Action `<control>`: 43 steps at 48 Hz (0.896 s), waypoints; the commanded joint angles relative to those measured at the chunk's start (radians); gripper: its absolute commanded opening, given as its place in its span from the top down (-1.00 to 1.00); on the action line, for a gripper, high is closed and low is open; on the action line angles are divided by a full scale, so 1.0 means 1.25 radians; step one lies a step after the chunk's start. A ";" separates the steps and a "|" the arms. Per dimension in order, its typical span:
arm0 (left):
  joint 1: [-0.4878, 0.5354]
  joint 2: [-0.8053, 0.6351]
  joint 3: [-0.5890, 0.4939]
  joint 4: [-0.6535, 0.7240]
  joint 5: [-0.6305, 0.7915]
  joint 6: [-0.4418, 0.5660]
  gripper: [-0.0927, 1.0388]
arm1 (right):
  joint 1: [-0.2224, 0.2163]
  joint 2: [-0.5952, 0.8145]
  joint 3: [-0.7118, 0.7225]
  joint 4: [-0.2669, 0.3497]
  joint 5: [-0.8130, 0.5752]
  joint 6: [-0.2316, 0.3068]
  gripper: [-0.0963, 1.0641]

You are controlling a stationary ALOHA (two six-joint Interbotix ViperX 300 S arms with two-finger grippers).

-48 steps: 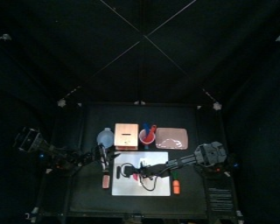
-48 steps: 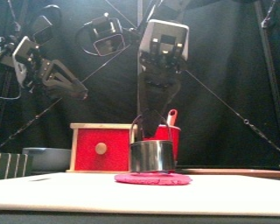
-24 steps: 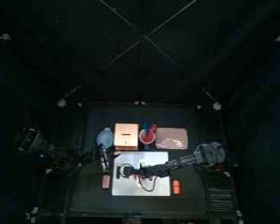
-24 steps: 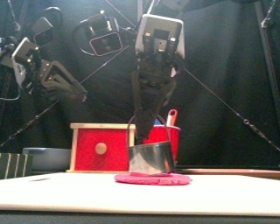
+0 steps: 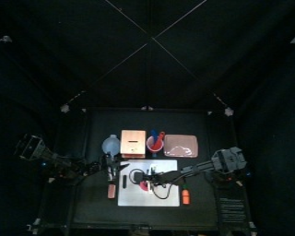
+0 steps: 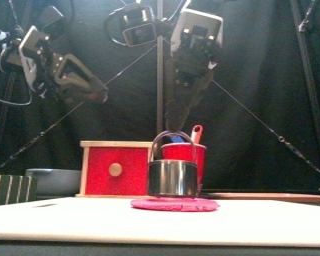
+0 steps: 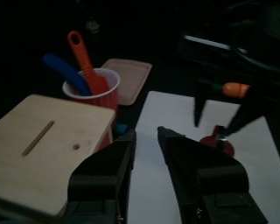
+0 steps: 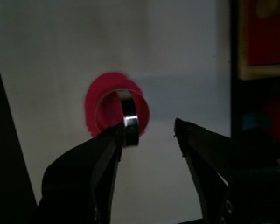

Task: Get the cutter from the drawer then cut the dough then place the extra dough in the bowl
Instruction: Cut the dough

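At the front of the counter lies the white cutting board [image 6: 69, 215], and on it, near its middle, the flat pink dough [image 6: 175, 204]. The round metal cutter [image 6: 174, 178] stands upright on the dough with its wire handle arched over the top, and neither hand touches it. The right hand [image 8: 149, 129] hangs above the cutter, close to the top of its handle, its jaws spread and holding nothing. A small orange toy [image 5: 184, 195] lies on the counter just beside the board's right edge. The left hand [image 7: 146, 134] hovers over the left side of the board, its jaws a little apart and empty. Behind the board stands the pale wooden box [image 6: 116, 168], its red drawer front facing me. The blue-grey bowl [image 6: 53, 180] sits to its left and the red cup [image 6: 184, 155] with the toy knives just to its right. Beyond the cup lies the pink tray [image 5: 183, 143].
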State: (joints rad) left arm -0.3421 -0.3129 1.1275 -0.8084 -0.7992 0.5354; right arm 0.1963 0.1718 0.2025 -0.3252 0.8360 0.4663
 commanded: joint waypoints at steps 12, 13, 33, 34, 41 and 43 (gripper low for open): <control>-0.053 0.056 -0.086 0.096 0.001 -0.010 -0.70 | 0.001 -0.268 0.266 -0.088 -0.369 0.144 -0.64; -0.054 0.064 -0.093 0.097 0.002 -0.012 -0.73 | 0.001 -0.277 0.285 -0.088 -0.401 0.142 -0.63; -0.063 0.308 -0.226 0.096 0.017 -0.040 -0.89 | -0.021 -0.184 0.445 -0.083 -0.738 0.140 -0.63; -0.063 0.313 -0.231 0.096 0.023 -0.042 -0.89 | -0.022 -0.174 0.442 -0.083 -0.740 0.139 -0.63; -0.059 0.342 -0.247 0.085 0.074 -0.042 -0.89 | -0.037 -0.121 0.416 -0.088 -0.741 0.134 -0.62; -0.059 0.349 -0.249 0.083 0.085 -0.042 -0.88 | -0.043 -0.114 0.412 -0.088 -0.741 0.133 -0.62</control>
State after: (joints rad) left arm -0.4172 0.1227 0.8483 -0.6995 -0.7102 0.4817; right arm 0.1611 0.0307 0.7486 -0.4341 -0.0813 0.6351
